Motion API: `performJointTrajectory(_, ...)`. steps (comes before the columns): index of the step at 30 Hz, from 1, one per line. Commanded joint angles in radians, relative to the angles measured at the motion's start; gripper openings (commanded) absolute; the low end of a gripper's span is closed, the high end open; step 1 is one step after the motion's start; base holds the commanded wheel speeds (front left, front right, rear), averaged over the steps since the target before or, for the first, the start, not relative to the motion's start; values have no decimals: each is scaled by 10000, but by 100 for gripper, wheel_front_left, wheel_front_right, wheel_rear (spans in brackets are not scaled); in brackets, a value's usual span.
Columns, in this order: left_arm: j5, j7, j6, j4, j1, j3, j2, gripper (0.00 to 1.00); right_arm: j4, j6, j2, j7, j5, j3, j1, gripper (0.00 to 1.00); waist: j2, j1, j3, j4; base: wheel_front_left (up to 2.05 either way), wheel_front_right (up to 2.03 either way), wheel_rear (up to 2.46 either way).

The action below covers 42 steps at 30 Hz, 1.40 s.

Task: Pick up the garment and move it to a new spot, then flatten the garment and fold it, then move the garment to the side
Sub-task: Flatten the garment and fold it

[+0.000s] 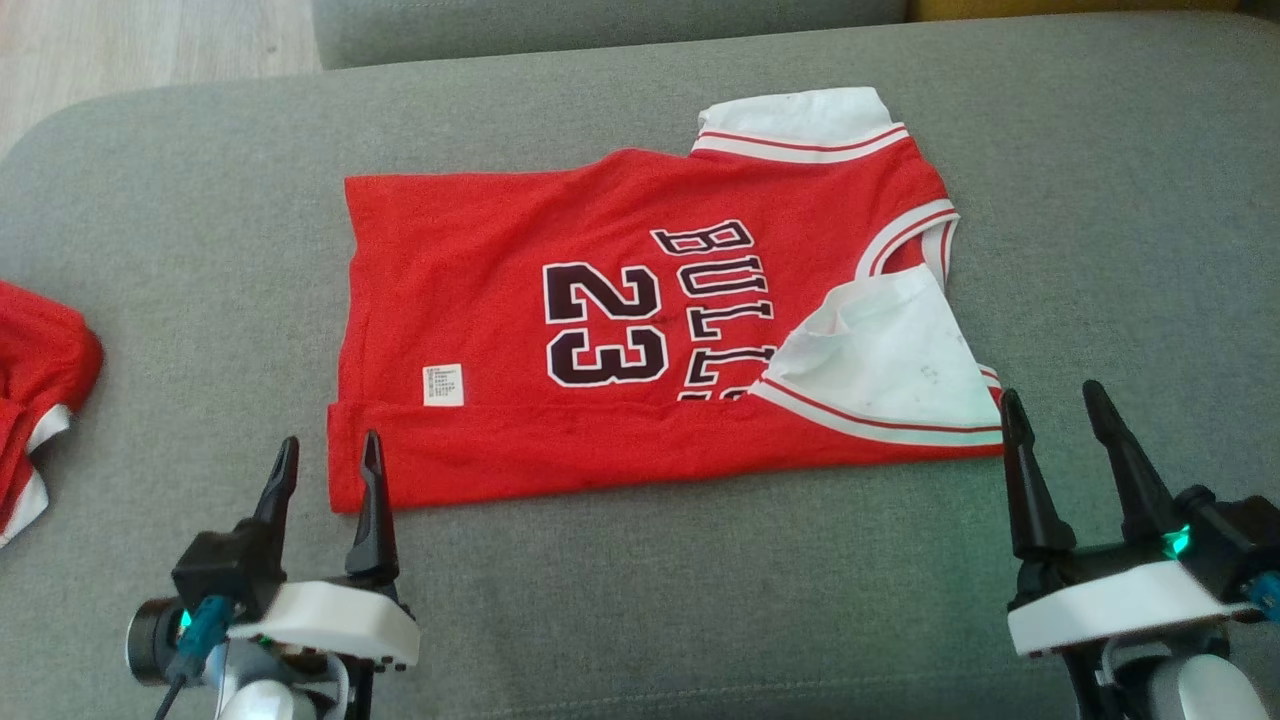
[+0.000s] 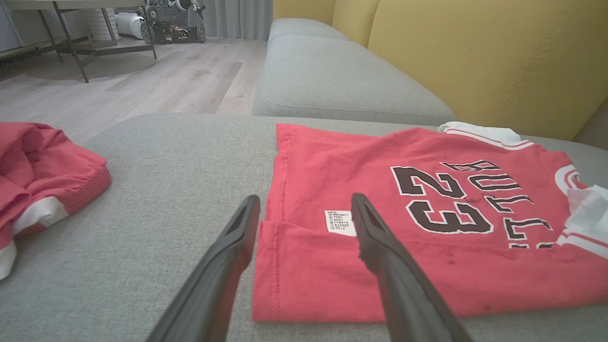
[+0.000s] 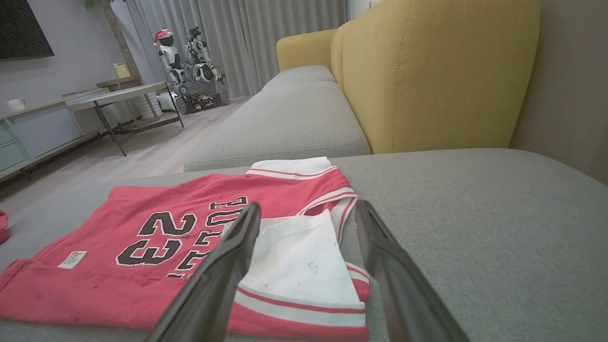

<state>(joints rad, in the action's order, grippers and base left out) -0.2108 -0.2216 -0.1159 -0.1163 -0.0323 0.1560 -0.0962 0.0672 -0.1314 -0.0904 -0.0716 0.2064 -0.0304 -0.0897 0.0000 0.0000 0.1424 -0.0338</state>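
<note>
Garment (image 1: 600, 330), a red number 23 jersey, lies flat on the grey cushion (image 1: 700, 600). Its near edge and one shoulder seem folded over, so folding looks partly done; moving it aside remains. My left gripper (image 1: 331, 440) and right gripper (image 1: 1053, 392) hover spread and empty at its near corners.

Grey sofa (image 1: 700, 600), yellow backrest (image 3: 427, 80), wooden floor (image 2: 156, 85)

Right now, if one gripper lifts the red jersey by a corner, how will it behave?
Probably floppy: the red jersey lies flat with a white flap folded over, so it should drape. Likely light: thin fabric. The woven grey cushion may resist sliding.
</note>
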Motion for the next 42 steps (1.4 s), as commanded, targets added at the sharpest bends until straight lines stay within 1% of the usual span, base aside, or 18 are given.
performJointTrajectory(1,101,-9,-84,386,269,-243,-161,100,352,7,-59,34,-29,-152,194,100,0,0,18,25,0,0,0)
performJointTrajectory(8,112,14,-120,456,409,-187,-199,100,96,7,-82,188,157,-139,350,100,0,0,110,112,0,0,0)
performJointTrajectory(11,79,136,16,360,672,-61,-221,100,-364,7,-132,303,262,-57,643,100,0,0,257,156,0,0,0)
performJointTrajectory(15,-190,432,266,-225,1083,-4,-214,100,-1352,7,-295,385,308,-17,1232,100,0,0,535,204,0,0,0)
performJointTrajectory(20,-609,865,598,-1446,1594,68,-143,100,-2908,7,-443,460,317,52,1986,100,0,0,925,291,0,0,0)
performJointTrajectory(24,-969,1068,762,-2321,1923,46,-44,100,-3975,7,-396,701,377,143,2394,100,0,0,1135,322,0,0,0)
performJointTrajectory(27,-1165,1124,835,-2780,2074,3,-12,100,-4501,7,-325,894,503,106,2641,100,0,0,1226,321,0,0,0)
performJointTrajectory(28,-1223,1121,861,-2908,2111,-15,-8,81,-4667,7,-303,1022,530,97,2693,100,0,0,1246,317,0,0,0)
performJointTrajectory(30,-1336,1138,920,-3125,2179,-38,2,0,-4899,7,-263,1136,666,62,2805,100,0,0,1275,320,0,0,0)
performJointTrajectory(31,-1378,1156,953,-3215,2211,-35,5,0,-5025,7,-251,1237,752,27,2843,79,0,0,1285,322,0,0,0)
performJointTrajectory(32,-1402,1150,992,-3283,2244,-19,4,0,-5113,7,-249,1299,839,-5,2882,37,0,0,1290,325,0,0,0)
performJointTrajectory(33,-1436,1121,1040,-3330,2270,-6,8,0,-5167,7,-264,1306,906,-28,2919,4,0,0,1290,329,0,0,0)
performJointTrajectory(34,-1455,1083,1066,-3367,2289,4,11,0,-5205,7,-277,1298,964,-47,2936,0,0,0,1283,332,0,0,0)
performJointTrajectory(39,-1485,885,1083,-3285,2230,37,-5,0,-5181,7,-311,1221,1297,-96,2874,0,0,0,1217,331,0,0,0)
performJointTrajectory(42,-1512,845,1065,-2925,2021,70,-38,0,-4887,7,-339,1155,1487,-32,2634,0,0,0,1127,326,0,0,0)
